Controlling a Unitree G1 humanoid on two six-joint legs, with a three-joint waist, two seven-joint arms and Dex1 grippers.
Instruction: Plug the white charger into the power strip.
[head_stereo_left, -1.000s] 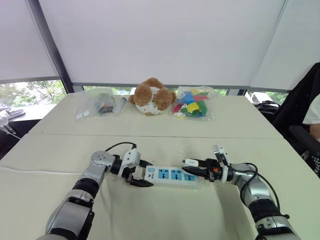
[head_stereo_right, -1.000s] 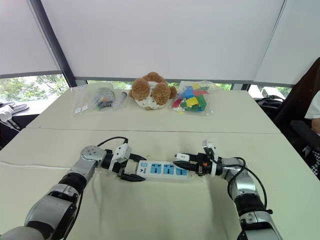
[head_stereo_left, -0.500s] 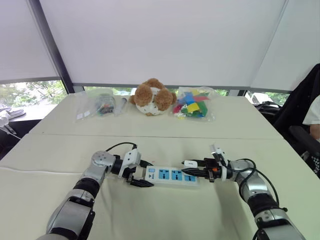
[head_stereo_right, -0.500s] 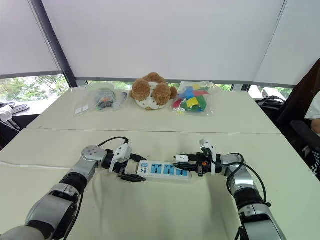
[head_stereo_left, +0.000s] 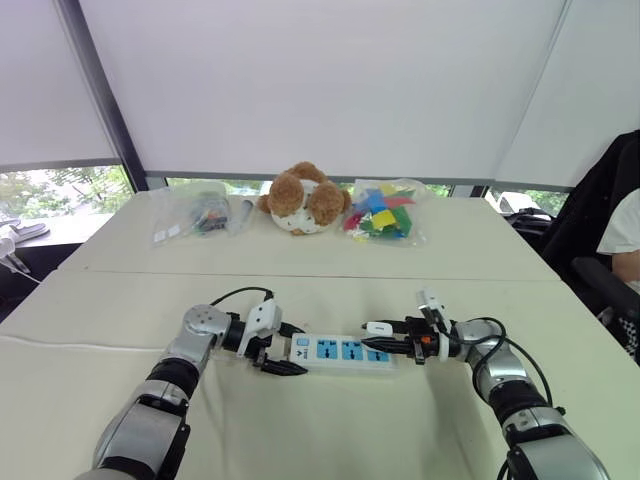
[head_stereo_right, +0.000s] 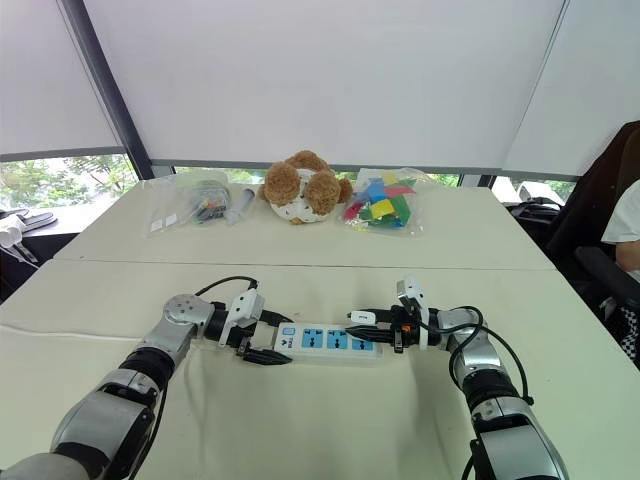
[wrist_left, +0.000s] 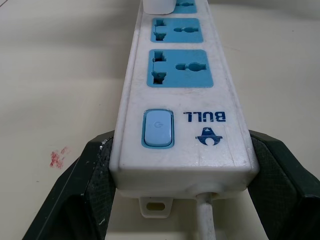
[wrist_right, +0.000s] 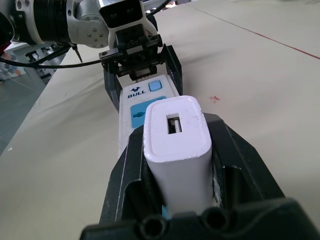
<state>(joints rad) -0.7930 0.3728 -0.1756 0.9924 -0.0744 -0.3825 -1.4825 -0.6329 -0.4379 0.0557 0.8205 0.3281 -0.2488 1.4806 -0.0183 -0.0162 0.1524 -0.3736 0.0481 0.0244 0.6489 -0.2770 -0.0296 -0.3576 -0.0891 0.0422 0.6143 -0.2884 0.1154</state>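
Two grippers meet in front of you, low on the table (head_stereo_left: 300, 430), with the power strip (head_stereo_left: 340, 351) lying flat between them. Your left gripper (head_stereo_left: 290, 350) is clamped on the strip's switch end, one black finger pressed against each long side, right by the blue button and the cord exit. Your right gripper (head_stereo_left: 385, 337) pinches the white charger (head_stereo_left: 379, 327) between its two fingers. The charger stands upright at the strip's opposite end, over the last blue outlet, with its USB port facing away from the strip. You cannot tell whether its prongs are fully seated. Farther back, across the table seam, a teddy bear (head_stereo_left: 301, 197) sits between a clear bag (head_stereo_left: 195, 212) of small items on your left and a bag of coloured blocks (head_stereo_left: 381, 211) on your right.
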